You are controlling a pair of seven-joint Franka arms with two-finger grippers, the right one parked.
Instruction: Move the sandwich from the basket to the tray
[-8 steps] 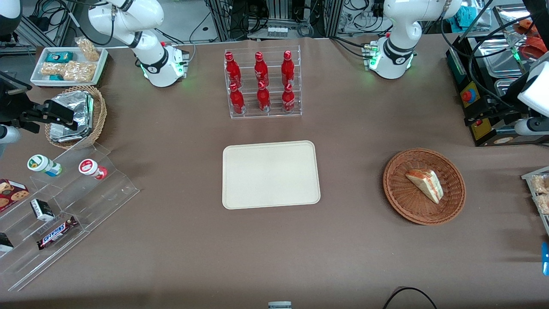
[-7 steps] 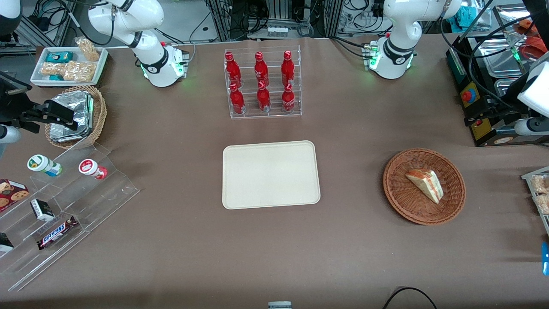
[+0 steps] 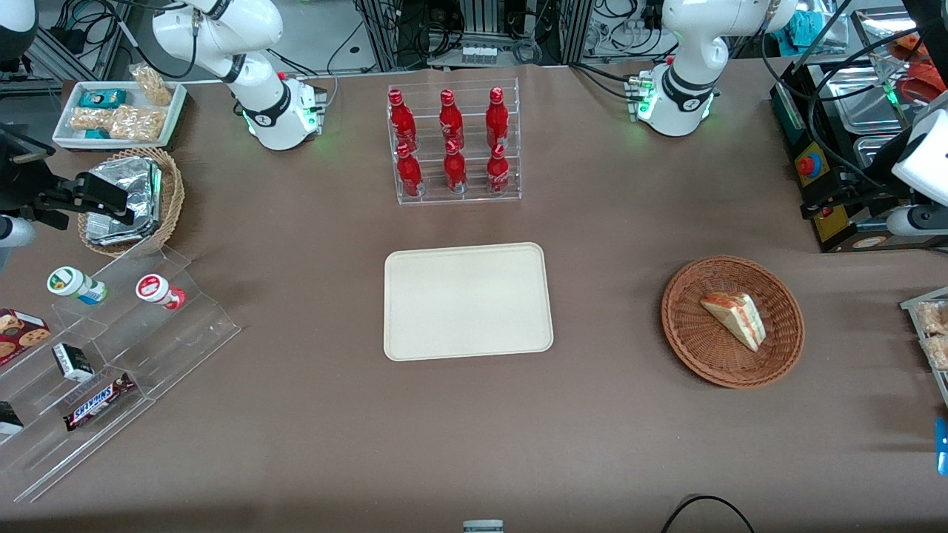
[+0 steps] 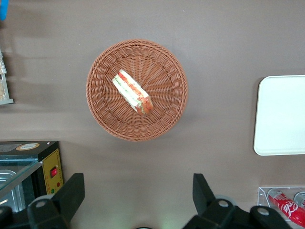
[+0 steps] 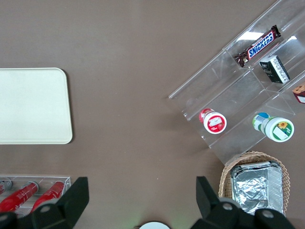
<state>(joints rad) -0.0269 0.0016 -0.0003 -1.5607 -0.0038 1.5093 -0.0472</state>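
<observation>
Item 1, sandwich (image 3: 735,319) (image 4: 133,91): a triangular wedge of pale bread with red-orange and green filling. It lay in the basket, a little off its centre, toward the working arm's end of the bench. Position unchanged from the frames half a second earlier.

Item 2, basket (image 3: 689,337) (image 4: 102,114): wide, shallow, reddish-brown wicker. It rested on the bench (image 3: 607,237), toward the working arm's end and well apart from the tray. No shift from the earlier frames.

Item 3, tray (image 3: 468,300) (image 4: 281,114) (image 5: 33,105): cream-beige, rectangular with rounded corners, flat on the bench near its middle. It carried nothing. Unchanged.

Item 4, gripper (image 4: 138,202): the left arm's. It hung high above the bench, beside the basket on the side farther from the front camera. Its two dark fingers (image 4: 71,195) were spread wide apart and held nothing. In the front view the arm's white end link (image 3: 922,159) sat at the working arm's end of the bench and had not moved since the earlier frames; everything else matched.

Item 5, bottle rack (image 3: 453,141): a clear rack with six red bottles, farther from the front camera than the tray. Unchanged.

Item 6, stepped clear display (image 3: 111,370) (image 5: 248,81): set toward the parked arm's end, holding small cups and a Snickers bar (image 3: 98,400) (image 5: 256,46). Unchanged.

Item 7, tan basket (image 3: 167,196) (image 5: 252,160): it held foil packets and stood beside the display. Unchanged.
</observation>
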